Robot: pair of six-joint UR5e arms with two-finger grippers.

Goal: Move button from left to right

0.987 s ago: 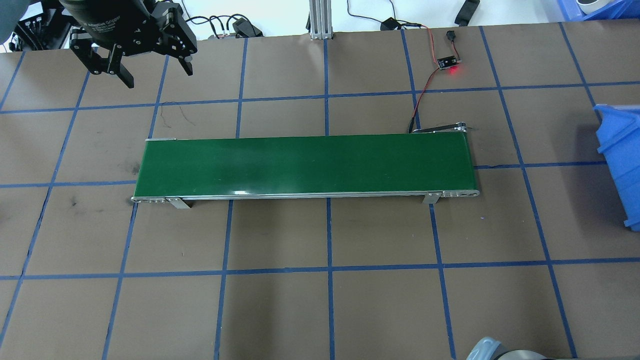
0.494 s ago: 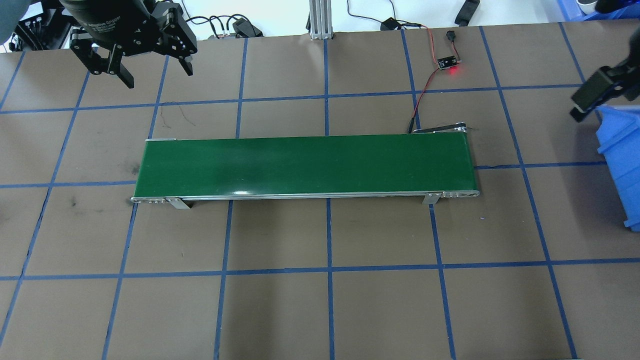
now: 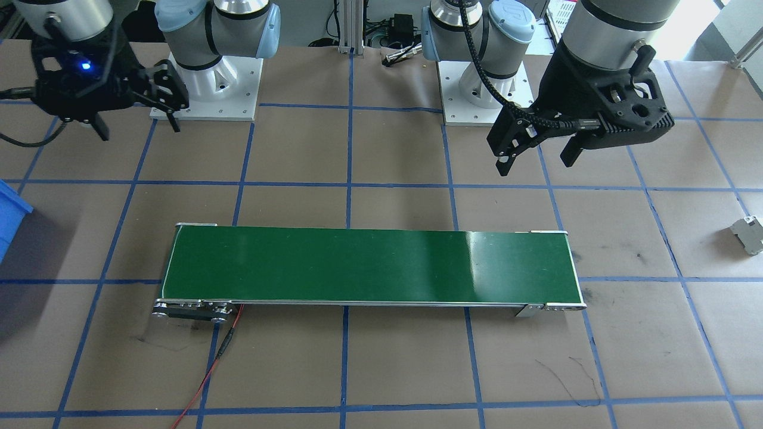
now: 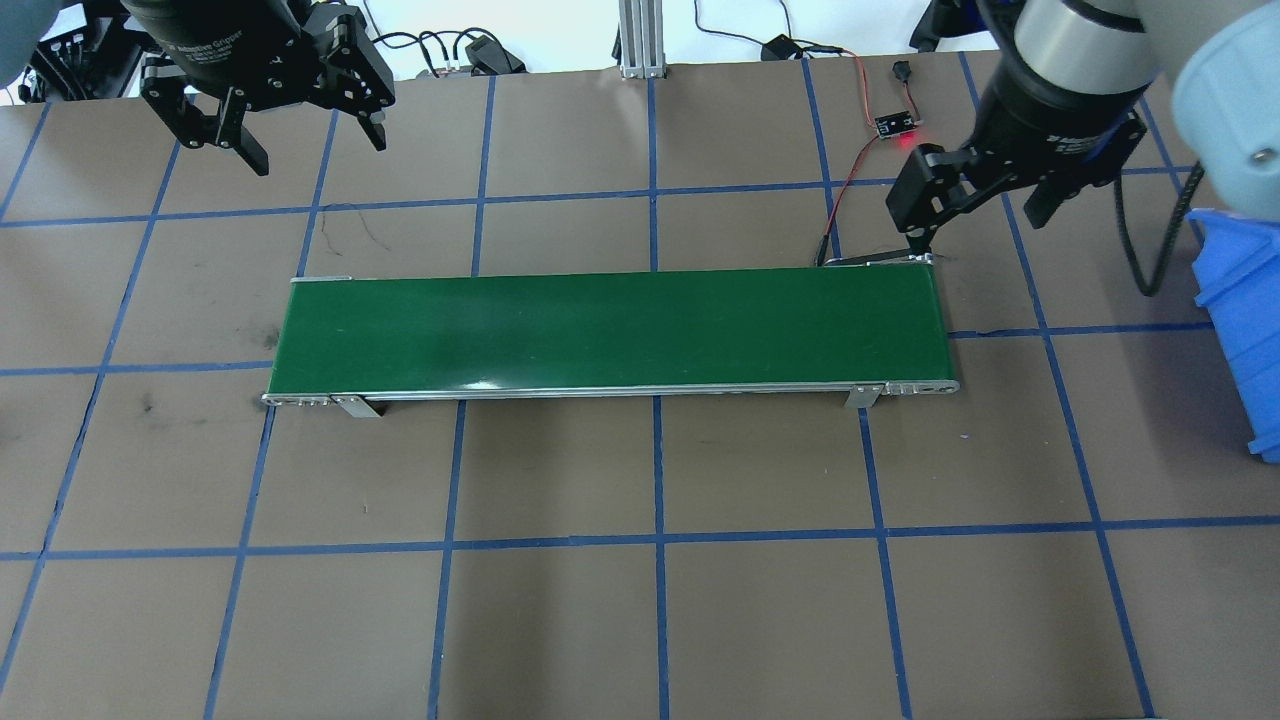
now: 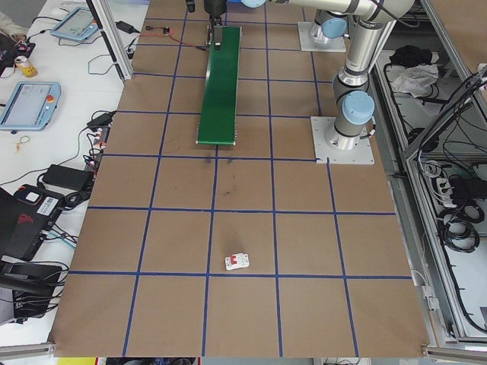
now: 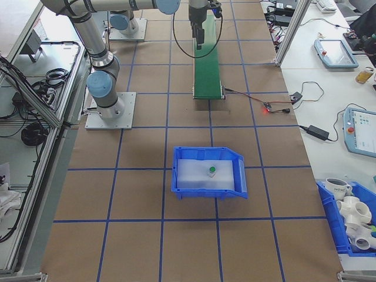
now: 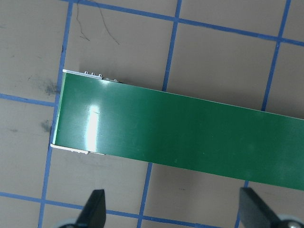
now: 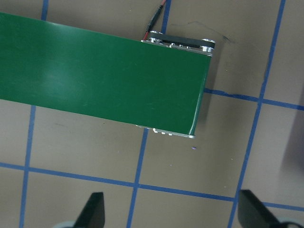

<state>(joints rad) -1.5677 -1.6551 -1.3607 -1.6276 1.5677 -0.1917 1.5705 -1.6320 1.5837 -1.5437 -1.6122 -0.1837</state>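
Table: brown paper surface [image 4: 640, 620] crossed by blue tape grid lines.
Belt: long green conveyor belt [image 4: 610, 330] with metal side rails, lying lengthwise across the table's middle, nothing on it.
Button: small push-button with round green cap on white body [image 6: 211, 171], standing upright, cap facing up, inside the blue plastic bin [image 6: 207, 191] at the robot's right end; too small to tell any long axis.
Left gripper [image 4: 262, 140]: fingers spread wide, nothing between them, raised near the belt's left end.
Right gripper [image 4: 975, 215]: fingers spread, holding nothing, raised over the belt's right end.
Other: grey-white blocky part [image 5: 237, 261] on the table at the far left, well apart from the belt.
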